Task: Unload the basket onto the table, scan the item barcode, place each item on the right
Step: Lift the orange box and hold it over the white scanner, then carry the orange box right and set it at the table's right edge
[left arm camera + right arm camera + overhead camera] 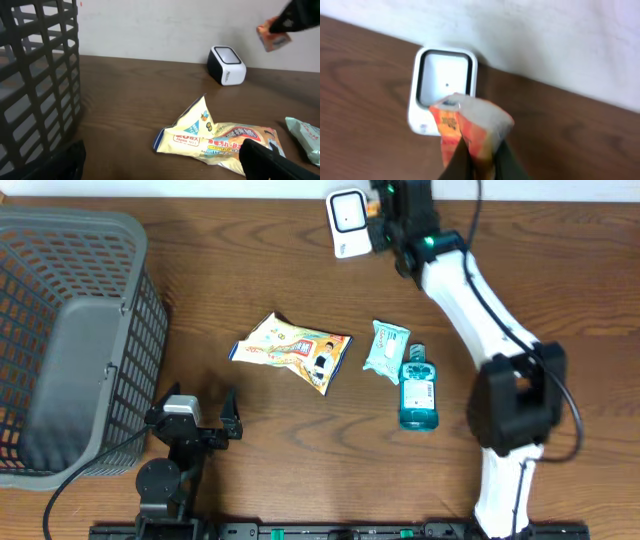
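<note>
Right wrist view: we see the orange packet (470, 122) pinched at its lower end by the right gripper (479, 162), whose jaws are closed almost fully on it.
Item position: the packet is off the counter (360, 70), held in the air just in front of the barcode scanner (442, 85) at the far edge by the wall.
Scanner: it has a white housing and a dark-rimmed window. From this angle the packet's top overlaps the lower rim, and most of the window is uncovered.
Barcode: we cannot tell which face carries it, as the print is too blurred.
Step in hand: we judge it to be presenting the packet to the window.
How to do it well: we would bring the printed face square to the window and centred over it, not at the rim. We would hold it near but not touching, and pause steadily. If nothing reads, we would roll the wrist slowly to offer another face. The soft wrapper may crease, so the grip should stay low and clear of the code.
Left gripper (196, 420): it is spread wide and empty, held raised by the basket (100, 225), well apart from the scanner.
Other goods: the snack bag (295, 350), green pouch (385, 348) and mouthwash bottle (418, 390) lie mid-counter, out of the way.
</note>
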Motion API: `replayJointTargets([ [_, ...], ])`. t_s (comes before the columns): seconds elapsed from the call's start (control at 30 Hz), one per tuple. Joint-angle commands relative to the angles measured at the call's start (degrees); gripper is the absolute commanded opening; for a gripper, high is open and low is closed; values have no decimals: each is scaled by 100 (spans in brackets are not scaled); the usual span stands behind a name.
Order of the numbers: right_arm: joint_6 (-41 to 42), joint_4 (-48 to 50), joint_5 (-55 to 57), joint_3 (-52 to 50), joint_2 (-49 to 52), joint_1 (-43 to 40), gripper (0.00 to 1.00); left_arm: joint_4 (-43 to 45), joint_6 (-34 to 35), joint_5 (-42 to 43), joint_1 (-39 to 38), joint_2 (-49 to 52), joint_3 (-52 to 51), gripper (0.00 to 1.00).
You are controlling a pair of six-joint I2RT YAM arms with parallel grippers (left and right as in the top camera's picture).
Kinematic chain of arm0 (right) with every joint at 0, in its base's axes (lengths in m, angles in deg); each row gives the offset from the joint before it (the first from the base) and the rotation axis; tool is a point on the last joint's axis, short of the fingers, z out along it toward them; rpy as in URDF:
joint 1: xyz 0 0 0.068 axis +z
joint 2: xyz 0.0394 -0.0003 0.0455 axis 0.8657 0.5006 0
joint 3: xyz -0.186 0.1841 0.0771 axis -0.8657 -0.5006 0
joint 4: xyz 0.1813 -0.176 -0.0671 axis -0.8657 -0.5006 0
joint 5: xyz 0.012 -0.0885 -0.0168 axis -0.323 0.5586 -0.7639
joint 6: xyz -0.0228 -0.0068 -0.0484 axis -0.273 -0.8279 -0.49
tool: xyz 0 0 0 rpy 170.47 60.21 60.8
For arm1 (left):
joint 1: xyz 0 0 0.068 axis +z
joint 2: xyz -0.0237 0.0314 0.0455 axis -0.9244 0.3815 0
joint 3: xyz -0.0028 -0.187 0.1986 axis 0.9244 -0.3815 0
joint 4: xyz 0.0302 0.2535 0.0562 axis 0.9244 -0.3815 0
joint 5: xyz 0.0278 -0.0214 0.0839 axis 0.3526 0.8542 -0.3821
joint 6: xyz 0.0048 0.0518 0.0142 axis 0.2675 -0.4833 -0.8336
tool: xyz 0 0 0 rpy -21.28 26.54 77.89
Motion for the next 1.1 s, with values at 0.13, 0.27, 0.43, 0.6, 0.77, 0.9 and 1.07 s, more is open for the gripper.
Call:
replayJointTargets([
  [0.13,-1073,-85,1390,1884,1567,417,1,-109,-79,57,-17,-15,-140,98],
  [0.27,-1276,212,1784,2020,1910,546,1,-109,-79,57,-20,-15,-140,98],
  [0.43,-1257,365,1982,2068,1982,649,1,-109,-79,57,-20,-15,-140,98],
  [0.6,-1152,-446,2479,2579,1956,675,1,-109,-79,57,-20,-15,-140,98],
  [0.77,-625,-2098,2830,3189,1812,476,1,-109,-79,57,-17,-15,-140,98],
  [0.9,15,-3141,3126,3351,1679,-24,1,-109,-79,57,-20,-15,-140,98],
  [1.07,1005,-4076,3178,3314,1672,-1196,1,-107,-79,57,-20,-15,-140,98],
])
